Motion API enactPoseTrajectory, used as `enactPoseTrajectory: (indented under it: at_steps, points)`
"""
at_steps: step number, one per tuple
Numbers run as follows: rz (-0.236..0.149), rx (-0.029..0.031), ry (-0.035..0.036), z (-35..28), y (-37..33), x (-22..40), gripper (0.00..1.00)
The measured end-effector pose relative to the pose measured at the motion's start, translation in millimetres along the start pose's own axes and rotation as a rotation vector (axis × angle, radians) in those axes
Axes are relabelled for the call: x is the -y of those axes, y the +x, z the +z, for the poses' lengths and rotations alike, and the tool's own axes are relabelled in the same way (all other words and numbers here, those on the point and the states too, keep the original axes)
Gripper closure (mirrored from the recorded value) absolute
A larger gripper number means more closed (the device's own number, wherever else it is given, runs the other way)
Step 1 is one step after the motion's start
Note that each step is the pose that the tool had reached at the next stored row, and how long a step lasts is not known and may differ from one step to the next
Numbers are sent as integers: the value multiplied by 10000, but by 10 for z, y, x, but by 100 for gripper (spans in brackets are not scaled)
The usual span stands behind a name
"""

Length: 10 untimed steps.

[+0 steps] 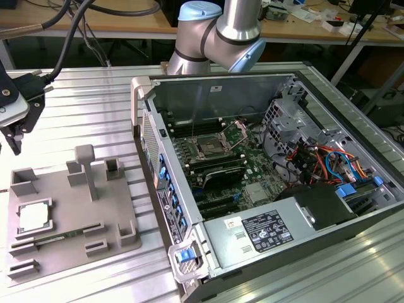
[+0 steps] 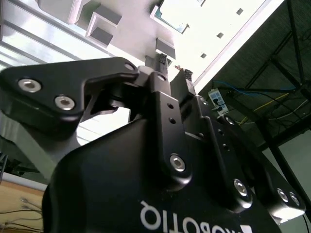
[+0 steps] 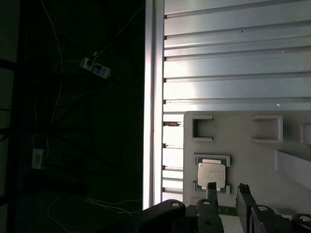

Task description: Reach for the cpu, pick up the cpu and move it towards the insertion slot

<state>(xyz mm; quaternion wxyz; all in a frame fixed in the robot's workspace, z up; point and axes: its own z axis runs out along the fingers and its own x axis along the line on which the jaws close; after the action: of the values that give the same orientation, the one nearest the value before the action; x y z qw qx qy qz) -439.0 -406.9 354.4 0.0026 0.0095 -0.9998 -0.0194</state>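
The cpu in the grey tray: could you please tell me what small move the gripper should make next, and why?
I would probably shift sideways to centre over the cpu before lowering. In the first wrist view the open gripper hangs clear of the grey tray, and the cpu lies in its recess in line with one fingertip rather than between the two.

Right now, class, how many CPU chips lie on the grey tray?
1. The cpu sits in a square recess of the grey tray, on the exterior view's left; the first wrist view also shows it. None looks hidden.
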Motion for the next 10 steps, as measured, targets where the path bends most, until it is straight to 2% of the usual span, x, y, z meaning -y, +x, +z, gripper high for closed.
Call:
enactPoseTrajectory:
  at_steps: [1,2,3,5,6,7,10]
  points:
    - [0,0,0,0,0,0,64]
    - [0,0,0,0,0,0,64]
    - [0,0,1,0,0,1,52]
    - [0,1,0,0,0,2,40]
    - [0,0,0,0,0,2,40]
    - [0,1,2,0,0,2,34]
    - [-2,0,3,1,3,3,34]
